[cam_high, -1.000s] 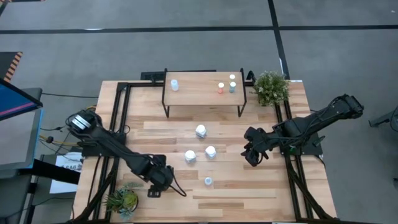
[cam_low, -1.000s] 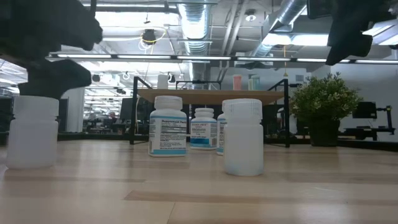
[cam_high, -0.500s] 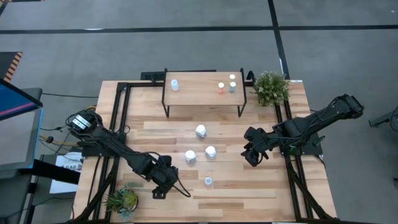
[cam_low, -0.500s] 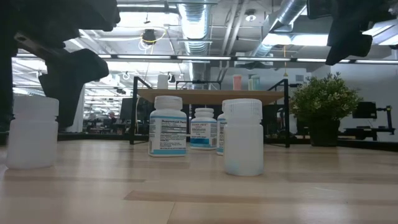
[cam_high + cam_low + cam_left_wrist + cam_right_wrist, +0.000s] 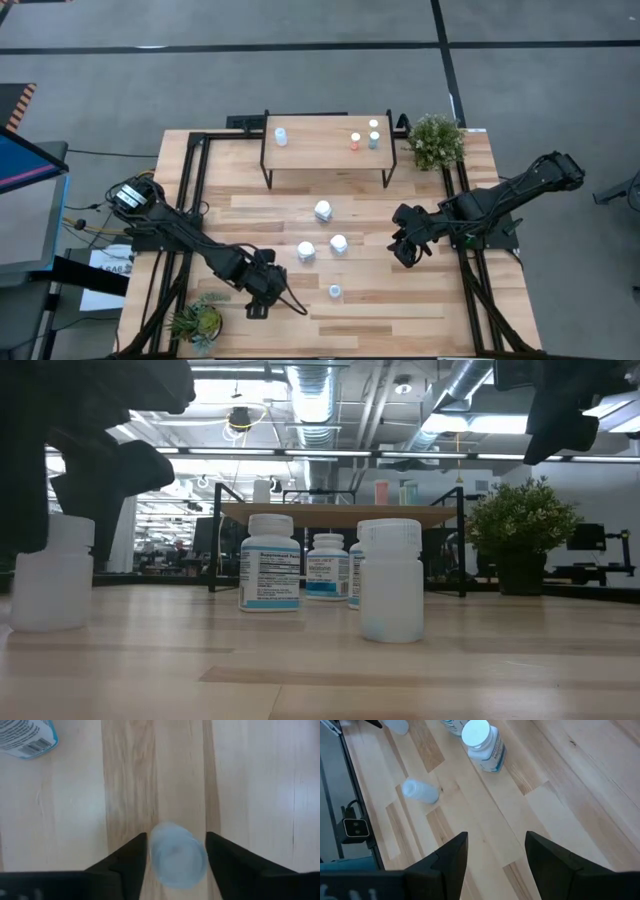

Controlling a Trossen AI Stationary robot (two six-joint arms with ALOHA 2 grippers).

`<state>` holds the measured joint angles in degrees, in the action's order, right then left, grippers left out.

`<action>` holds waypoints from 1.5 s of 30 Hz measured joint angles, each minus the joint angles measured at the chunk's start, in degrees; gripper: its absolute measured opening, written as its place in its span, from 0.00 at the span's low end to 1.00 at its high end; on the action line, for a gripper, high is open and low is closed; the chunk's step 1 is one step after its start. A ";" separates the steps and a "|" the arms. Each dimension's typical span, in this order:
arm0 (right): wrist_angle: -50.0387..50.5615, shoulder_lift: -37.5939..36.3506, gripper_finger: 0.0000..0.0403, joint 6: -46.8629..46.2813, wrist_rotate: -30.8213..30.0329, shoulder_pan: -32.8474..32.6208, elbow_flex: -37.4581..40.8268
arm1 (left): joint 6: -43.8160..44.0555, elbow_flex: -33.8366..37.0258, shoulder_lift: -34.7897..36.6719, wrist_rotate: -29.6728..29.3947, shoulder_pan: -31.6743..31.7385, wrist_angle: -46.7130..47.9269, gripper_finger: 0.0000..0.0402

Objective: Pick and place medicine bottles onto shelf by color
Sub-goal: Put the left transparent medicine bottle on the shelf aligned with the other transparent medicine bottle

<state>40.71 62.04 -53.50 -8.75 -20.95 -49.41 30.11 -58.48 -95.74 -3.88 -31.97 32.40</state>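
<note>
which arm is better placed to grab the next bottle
Left. Its end effector is open with a pale-capped bottle between the fingers. The right end effector is open over bare table, apart from any bottle.

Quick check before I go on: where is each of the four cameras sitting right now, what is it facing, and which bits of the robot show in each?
High: above, looking straight down on table, shelf and both arms.
Low: at tabletop height, facing the shelf and room; dark arm parts hang in the top corners.
Left wrist: looks down past its open fingers at a pale-capped bottle between them.
Right wrist: looks down past the open right hand at bare planks and a white bottle.
Shared: the left hand shows in the high view too.
</note>
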 joint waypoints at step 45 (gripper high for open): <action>-0.02 0.00 0.54 -0.09 -0.02 0.00 0.00 | -43.50 -40.14 0.19 6.83 58.45 40.69 0.29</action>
<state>40.69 62.04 -53.58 -8.78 -20.95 -49.41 -13.40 -98.61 -95.55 2.95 26.49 73.09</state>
